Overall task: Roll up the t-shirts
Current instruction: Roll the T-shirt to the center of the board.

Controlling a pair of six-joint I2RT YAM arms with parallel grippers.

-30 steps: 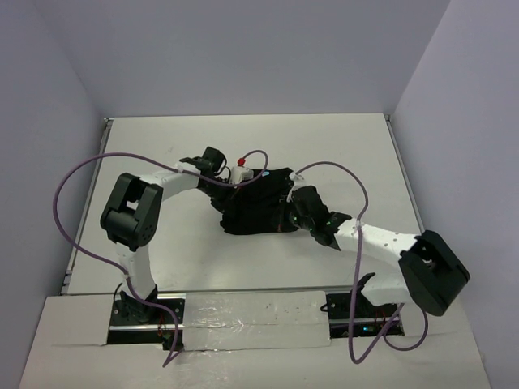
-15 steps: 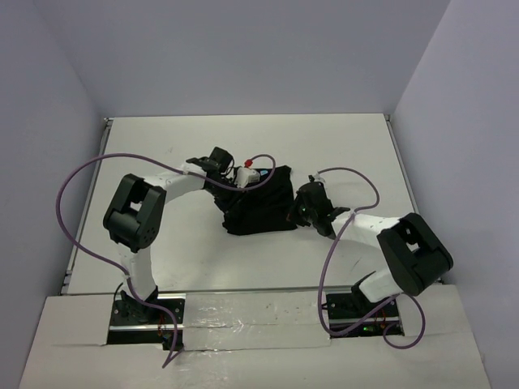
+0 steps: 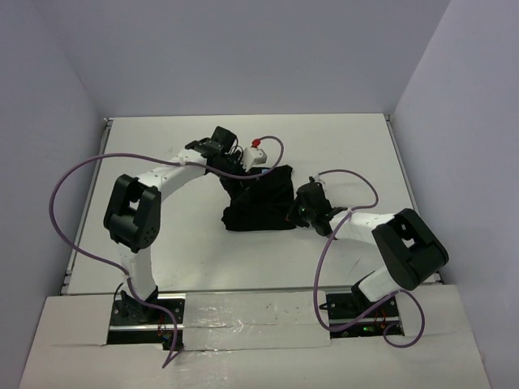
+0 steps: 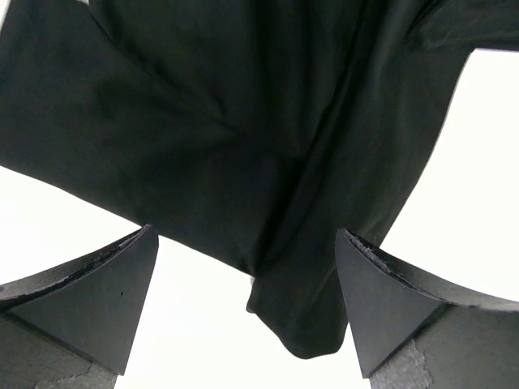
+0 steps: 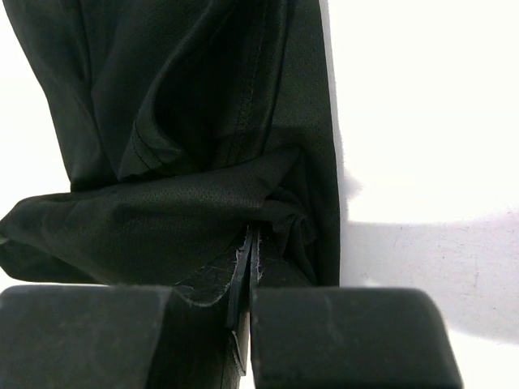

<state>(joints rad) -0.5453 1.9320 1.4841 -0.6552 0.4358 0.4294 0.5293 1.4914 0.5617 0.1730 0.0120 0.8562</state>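
The black t-shirt (image 3: 258, 207) lies folded into a rough rectangle at mid-table. My left gripper (image 3: 242, 173) hovers over its far-left edge, open. In the left wrist view a hanging fold of the t-shirt (image 4: 243, 121) lies below and between the fingers (image 4: 97, 300) of the left gripper (image 4: 247, 239), touching neither. My right gripper (image 3: 298, 212) sits at the shirt's right edge. The right wrist view shows the right gripper (image 5: 253, 233) shut, with t-shirt (image 5: 186, 121) fabric gathered and pinched at its tips.
The white table (image 3: 162, 170) has raised side rails, with grey walls around it. Purple cables (image 3: 77, 178) loop off both arms. The right arm's elbow (image 3: 409, 247) is folded near the right rail.
My left gripper has opened, let the shirt go and drawn back toward the far side. The right arm's elbow has swung inward while its gripper stayed shut at the shirt's right edge.
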